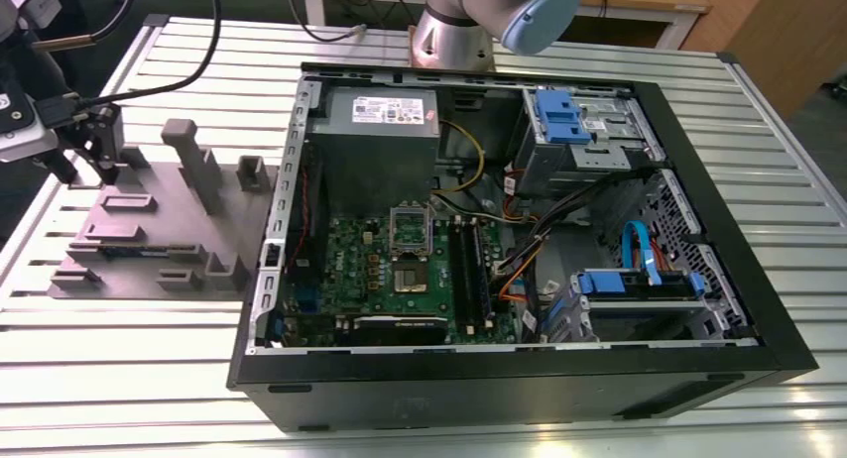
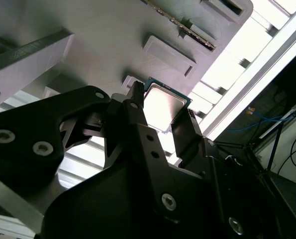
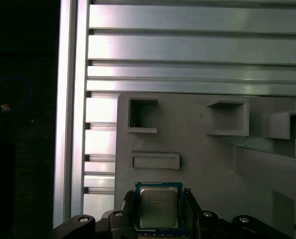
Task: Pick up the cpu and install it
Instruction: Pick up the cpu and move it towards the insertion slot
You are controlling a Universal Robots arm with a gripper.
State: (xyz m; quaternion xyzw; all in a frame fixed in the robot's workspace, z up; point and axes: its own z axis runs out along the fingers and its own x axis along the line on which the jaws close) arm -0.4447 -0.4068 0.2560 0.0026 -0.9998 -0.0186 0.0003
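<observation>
Right, the gripper (image 3: 159, 203) is clamped on the cpu (image 3: 158, 208), one dark finger (image 3: 132, 208) against each opposite edge of that thin silver square, as both wrist views show. The chip is held above the grey holder tray (image 1: 146, 230), and it has cleared the tray's surface. The danger, to my eye, is the hold itself: two narrow pads on a thin rim, so any knock or jerk could tip the chip or let it slide out flat. A chip carried crooked would seat badly in the socket (image 1: 411, 230), which lies well apart, inside the computer case (image 1: 530, 379), with the case wall standing between the two. As for pose, in the exterior view the gripper (image 1: 82, 153) hangs at the far end of the tray on that view's left, fingers pointing down, while the arm's base (image 1: 457, 32) stands behind the case on the slatted table (image 1: 133, 359).
</observation>
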